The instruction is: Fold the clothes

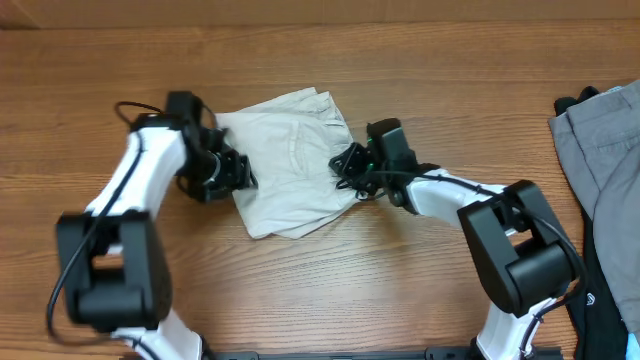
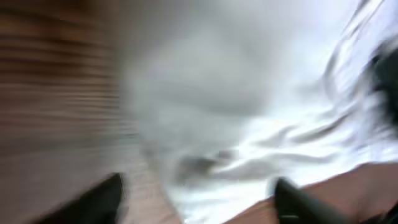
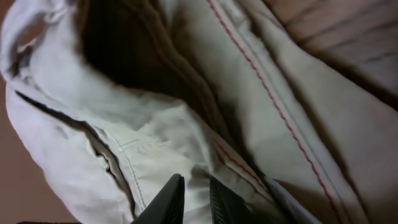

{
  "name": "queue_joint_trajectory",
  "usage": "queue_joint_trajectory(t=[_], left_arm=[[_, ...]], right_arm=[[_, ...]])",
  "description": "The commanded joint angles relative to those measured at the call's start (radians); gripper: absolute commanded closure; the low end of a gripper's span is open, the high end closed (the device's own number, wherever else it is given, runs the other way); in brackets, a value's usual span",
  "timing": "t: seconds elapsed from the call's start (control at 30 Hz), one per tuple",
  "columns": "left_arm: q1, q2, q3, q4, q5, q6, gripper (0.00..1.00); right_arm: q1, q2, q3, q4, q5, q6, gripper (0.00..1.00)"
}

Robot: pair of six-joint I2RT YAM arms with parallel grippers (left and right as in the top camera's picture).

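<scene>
The light beige shorts [image 1: 290, 160] lie folded into a compact bundle on the wooden table, at the middle. My left gripper [image 1: 235, 175] is at the bundle's left edge. In the blurred left wrist view its fingers [image 2: 196, 199] are wide open, with the shorts [image 2: 280, 93] just ahead and between them. My right gripper [image 1: 345, 168] is at the bundle's right edge. In the right wrist view its fingers [image 3: 197, 193] are pinched together on a fold of the shorts [image 3: 155, 137], next to a red-stitched seam.
A grey garment [image 1: 600, 150] lies at the right edge of the table, with a black garment [image 1: 600, 290] bearing a small white logo below it. Bare wood [image 1: 400, 280] surrounds the shorts.
</scene>
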Motion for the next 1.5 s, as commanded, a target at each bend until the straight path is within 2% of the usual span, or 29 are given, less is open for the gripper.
queue_joint_trajectory(t=[0.0,0.2,0.3,0.37,0.53,0.6,0.7,0.87,0.97,1.0,1.03,1.07,1.13,1.2,1.27,1.47], left_arm=[[0.094,-0.081,0.001,0.002,0.016,-0.100,0.00],[0.156,-0.044,-0.052,0.029,0.098,-0.084,0.00],[0.150,-0.037,-0.118,0.127,0.175,-0.075,0.00],[0.142,-0.036,-0.158,0.207,0.259,-0.012,0.00],[0.121,-0.007,-0.227,0.298,0.245,0.063,0.00],[0.106,0.030,-0.249,0.347,0.293,0.087,0.00],[0.070,0.097,-0.270,0.438,0.366,0.066,0.02],[-0.005,0.167,-0.270,0.553,0.400,0.013,0.04],[-0.040,0.166,-0.269,0.623,0.401,-0.030,0.09],[-0.048,0.165,-0.269,0.642,0.402,-0.047,0.13],[-0.053,0.164,-0.269,0.657,0.412,-0.058,0.26],[-0.054,0.164,-0.267,0.663,0.428,-0.058,0.45],[-0.052,0.163,-0.259,0.657,0.473,-0.058,0.72],[-0.040,0.157,-0.251,0.650,0.518,-0.057,0.87],[-0.016,0.137,-0.246,0.638,0.558,-0.057,0.96],[0.114,-0.021,-0.243,0.576,0.701,0.026,0.96]], right_arm=[[-0.031,0.022,-0.030,-0.072,-0.038,0.010,0.81],[-0.033,-0.014,-0.030,-0.150,-0.081,-0.026,0.81],[-0.033,-0.038,-0.030,-0.161,-0.081,-0.053,0.80],[-0.033,-0.048,-0.030,-0.161,-0.082,-0.053,0.80],[-0.033,-0.051,-0.030,-0.161,-0.092,-0.053,0.80],[-0.033,-0.051,-0.030,-0.159,-0.097,-0.053,0.80],[-0.033,-0.051,-0.030,-0.160,-0.103,-0.053,0.80],[-0.033,-0.051,-0.030,-0.161,-0.128,-0.053,0.80],[-0.033,-0.051,-0.030,-0.160,-0.146,-0.058,0.79],[-0.033,-0.051,-0.030,-0.159,-0.151,-0.069,0.79],[-0.033,-0.051,-0.030,-0.159,-0.155,-0.076,0.79],[-0.033,-0.052,-0.030,-0.161,-0.161,-0.080,0.77],[-0.033,-0.057,-0.030,-0.161,-0.181,-0.120,0.76],[-0.033,-0.079,-0.030,-0.186,-0.183,-0.165,0.76],[-0.034,-0.124,-0.030,-0.227,-0.183,-0.219,0.77],[-0.048,-0.369,-0.029,-0.403,-0.117,-0.356,0.78]])
